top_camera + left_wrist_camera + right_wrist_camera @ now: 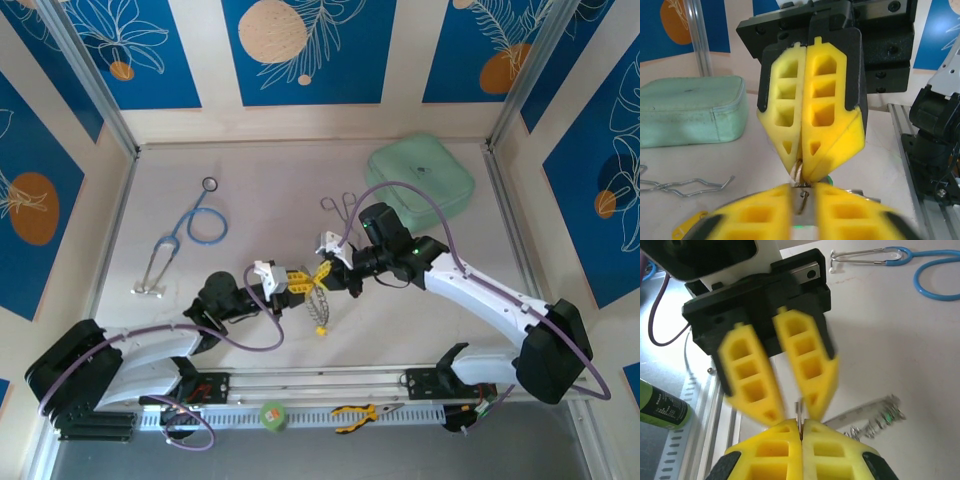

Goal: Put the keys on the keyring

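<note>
Right gripper is clamped tight, jaws flush. A thin metal sliver pokes out between its tips; can't tell if it's a key or part of the ring. Left gripper faces it tip to tip, jaws parted by a narrow gap and blurred. Left wrist view shows a small metal hook in that gap, contact with the pads unclear. Both meet over the middle of the bench. Keyring hangs in the air from the tips, on the arm-base side, silvery and fringed. Keys: a green head in the cluster and a yellow head dangling at its lower end. Forceps sit just behind the grippers. Stethoscope is at left and mint pouch at back right, both well apart.
</note>
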Motion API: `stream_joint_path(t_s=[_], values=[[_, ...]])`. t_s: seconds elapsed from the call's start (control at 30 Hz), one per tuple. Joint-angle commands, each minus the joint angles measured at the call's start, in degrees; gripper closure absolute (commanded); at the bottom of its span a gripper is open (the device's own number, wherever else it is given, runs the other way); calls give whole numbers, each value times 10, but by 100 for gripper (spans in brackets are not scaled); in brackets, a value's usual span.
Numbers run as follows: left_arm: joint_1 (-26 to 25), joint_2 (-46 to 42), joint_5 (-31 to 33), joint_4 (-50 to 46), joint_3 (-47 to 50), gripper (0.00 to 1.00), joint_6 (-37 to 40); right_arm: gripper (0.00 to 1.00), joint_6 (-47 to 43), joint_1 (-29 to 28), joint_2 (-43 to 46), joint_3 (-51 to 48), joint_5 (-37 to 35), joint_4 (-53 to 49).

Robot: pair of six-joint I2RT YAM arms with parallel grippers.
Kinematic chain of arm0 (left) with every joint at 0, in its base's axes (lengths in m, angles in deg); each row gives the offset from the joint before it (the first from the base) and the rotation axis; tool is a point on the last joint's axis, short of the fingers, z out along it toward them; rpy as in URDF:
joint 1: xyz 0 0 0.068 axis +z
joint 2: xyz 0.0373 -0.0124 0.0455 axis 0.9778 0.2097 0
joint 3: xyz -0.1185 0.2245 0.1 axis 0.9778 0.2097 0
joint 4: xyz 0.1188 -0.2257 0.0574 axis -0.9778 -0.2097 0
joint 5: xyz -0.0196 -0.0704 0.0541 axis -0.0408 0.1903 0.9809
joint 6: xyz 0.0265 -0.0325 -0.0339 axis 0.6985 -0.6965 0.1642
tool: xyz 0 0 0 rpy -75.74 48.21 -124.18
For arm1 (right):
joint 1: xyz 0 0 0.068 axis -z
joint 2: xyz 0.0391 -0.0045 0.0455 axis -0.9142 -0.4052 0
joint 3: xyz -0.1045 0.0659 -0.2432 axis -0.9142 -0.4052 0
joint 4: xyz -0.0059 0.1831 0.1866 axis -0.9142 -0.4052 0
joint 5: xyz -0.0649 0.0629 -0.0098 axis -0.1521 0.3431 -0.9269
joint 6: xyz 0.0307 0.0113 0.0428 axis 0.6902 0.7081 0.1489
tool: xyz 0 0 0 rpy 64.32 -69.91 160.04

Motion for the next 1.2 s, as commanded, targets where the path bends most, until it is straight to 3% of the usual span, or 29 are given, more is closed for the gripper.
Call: stream_joint_path(t_s=[0.0,0.17,0.33,0.83,1.03,1.07,1.17], values=[[-1,-20,10,-16,-9,68,20,100,-34,-2,-8,20,6,-37],[-1,-70,8,-213,-43,69,107,100,-100,-16,-27,66,-53,-130],[-1,-84,6,-283,-62,75,152,100,-129,-31,-44,94,-70,-162],[-1,-73,-18,-301,-87,84,172,100,-179,-80,-91,149,-112,-219],[-1,-74,-18,-298,-87,100,176,100,-164,-78,-90,154,-112,-215],[-1,-75,-17,-292,-84,100,175,96,-148,-69,-81,145,-103,-201],[-1,-77,-5,-253,-67,100,158,69,-79,-31,-37,105,-58,-146]])
